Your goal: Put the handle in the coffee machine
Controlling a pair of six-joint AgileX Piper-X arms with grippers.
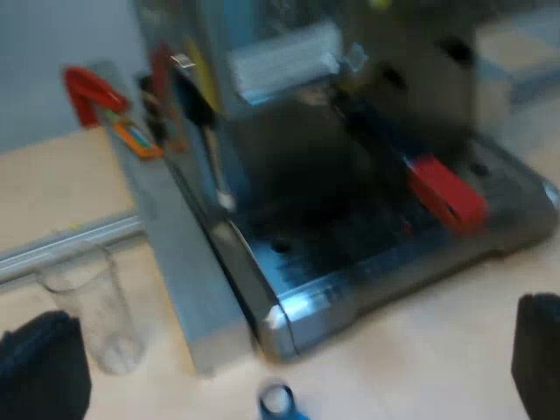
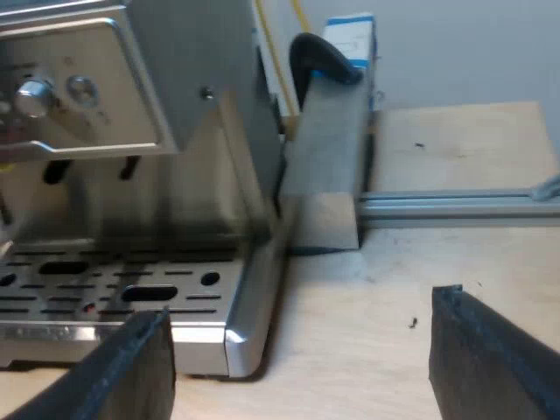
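Red-ended handle (image 1: 446,192) — beyond left end effector (image 1: 289,346).

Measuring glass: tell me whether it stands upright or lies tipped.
Upright. The measuring glass stands on its base on the table beside the espresso machine, open mouth up.

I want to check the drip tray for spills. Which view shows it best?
The right wrist view: the drip tray lies near, its slots and front rim plain. The left wrist view shows its corner and front edge, with the handle's red end over it.
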